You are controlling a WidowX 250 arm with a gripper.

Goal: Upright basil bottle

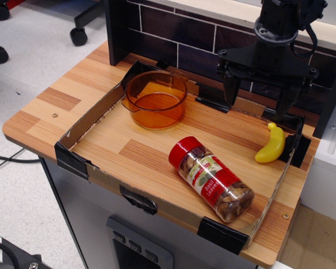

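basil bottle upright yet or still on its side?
On its side. The basil bottle lies flat on the table, red cap pointing up-left toward the orange bowl. The gripper hangs open above, touching nothing.

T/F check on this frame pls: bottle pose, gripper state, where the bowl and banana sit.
1. The basil bottle lies on its side. True.
2. Its red cap points toward the banana. False: the cap faces the orange bowl, and the bottle's base points to the near right corner of the tray.
3. The gripper is open and holds nothing. True.
4. The fingers touch the bottle. False: they hang above the back of the tray, apart from it.
5. The banana lies inside the bowl. False: it lies by the tray's right wall; the bowl looks empty.
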